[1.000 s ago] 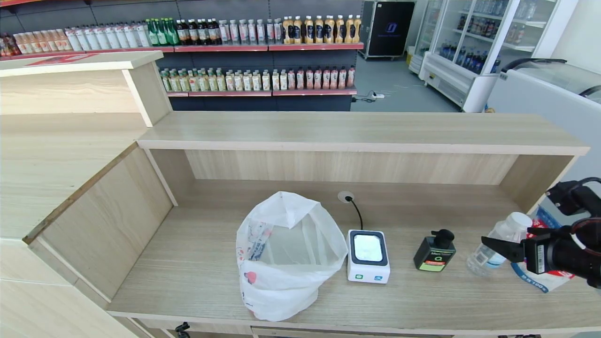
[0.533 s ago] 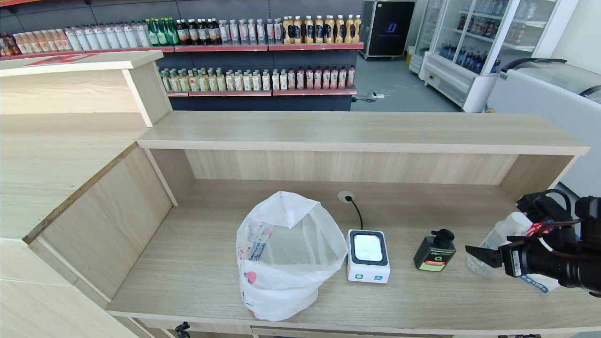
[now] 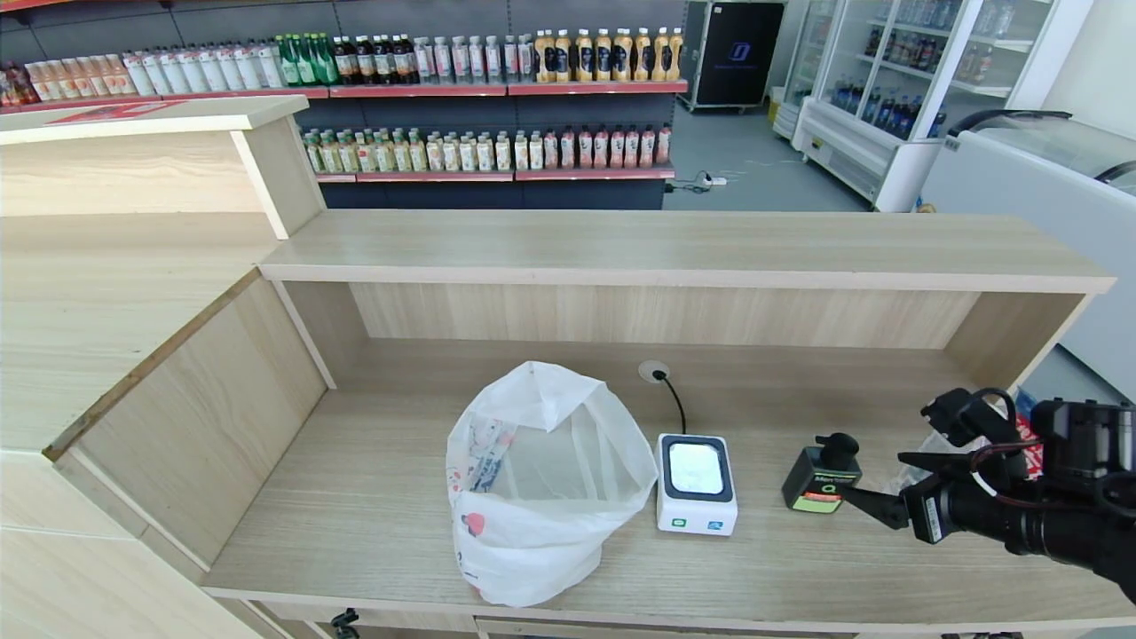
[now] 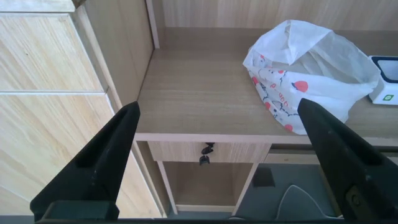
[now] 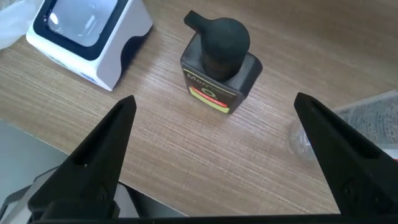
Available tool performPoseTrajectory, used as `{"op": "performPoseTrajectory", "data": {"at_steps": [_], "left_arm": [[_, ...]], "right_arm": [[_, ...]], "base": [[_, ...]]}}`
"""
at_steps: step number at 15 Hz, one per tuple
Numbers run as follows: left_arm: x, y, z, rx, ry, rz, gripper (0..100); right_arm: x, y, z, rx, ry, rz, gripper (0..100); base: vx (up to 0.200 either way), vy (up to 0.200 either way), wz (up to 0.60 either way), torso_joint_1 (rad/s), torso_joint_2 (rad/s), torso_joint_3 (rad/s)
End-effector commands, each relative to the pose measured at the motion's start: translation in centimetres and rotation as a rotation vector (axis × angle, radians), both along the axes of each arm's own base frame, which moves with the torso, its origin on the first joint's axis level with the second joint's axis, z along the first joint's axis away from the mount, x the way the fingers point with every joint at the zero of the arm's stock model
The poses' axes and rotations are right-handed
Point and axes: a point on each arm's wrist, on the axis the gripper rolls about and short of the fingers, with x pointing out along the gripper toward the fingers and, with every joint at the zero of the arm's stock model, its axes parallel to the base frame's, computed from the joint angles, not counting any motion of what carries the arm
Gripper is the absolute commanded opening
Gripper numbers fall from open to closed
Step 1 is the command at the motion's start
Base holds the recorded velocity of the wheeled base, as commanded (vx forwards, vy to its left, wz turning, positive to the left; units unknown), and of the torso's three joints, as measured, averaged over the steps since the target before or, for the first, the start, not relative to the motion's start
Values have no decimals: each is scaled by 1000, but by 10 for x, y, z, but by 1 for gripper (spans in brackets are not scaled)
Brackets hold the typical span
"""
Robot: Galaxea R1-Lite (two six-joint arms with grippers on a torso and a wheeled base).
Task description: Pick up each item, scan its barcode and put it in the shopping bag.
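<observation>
A white plastic shopping bag (image 3: pixel 541 479) stands open on the wooden counter (image 3: pixel 373 524); it is also in the left wrist view (image 4: pixel 305 68). To its right sits the white barcode scanner (image 3: pixel 695 484) (image 5: pixel 87 37), then a small black pump bottle (image 3: pixel 821 477) (image 5: pixel 221 62). My right gripper (image 3: pixel 887 486) (image 5: pixel 214 101) is open just right of the pump bottle, fingers lined up on it but not yet around it, not touching. A clear water bottle (image 5: pixel 367 118) lies behind the arm, largely hidden. My left gripper (image 4: pixel 217 107) hangs open off the counter's front left edge.
A red and blue packet (image 3: pixel 1029 433) lies at the counter's far right behind my right arm. A raised ledge (image 3: pixel 674 253) walls the back and a side panel (image 3: pixel 195 417) the left. The scanner cable (image 3: pixel 674 399) runs to a hole at the back.
My right arm has moved left and lower, from beside the water bottle to next to the black pump bottle, now covering the water bottle. Bag, scanner and pump bottle stayed put.
</observation>
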Motion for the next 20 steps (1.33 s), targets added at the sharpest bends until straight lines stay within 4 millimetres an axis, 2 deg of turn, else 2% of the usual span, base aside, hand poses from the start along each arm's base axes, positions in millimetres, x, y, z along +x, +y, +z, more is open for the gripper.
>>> {"op": "performPoseTrajectory", "data": {"at_steps": [1,14,17,20], "left_arm": [[0,0,0,0,0,0,100],[0,0,0,0,0,0,100],[0,0,0,0,0,0,100],[0,0,0,0,0,0,100]], "right_arm": [[7,0,-13,2,16,26,100],[39,8,-47,4,-64,141,100],[55,7,-57,-6,-97,176,100],[57,11,-71,-12,-74,199,100]], "base": [[0,0,0,0,0,0],[0,0,0,0,0,0],[0,0,0,0,0,0],[0,0,0,0,0,0]]}}
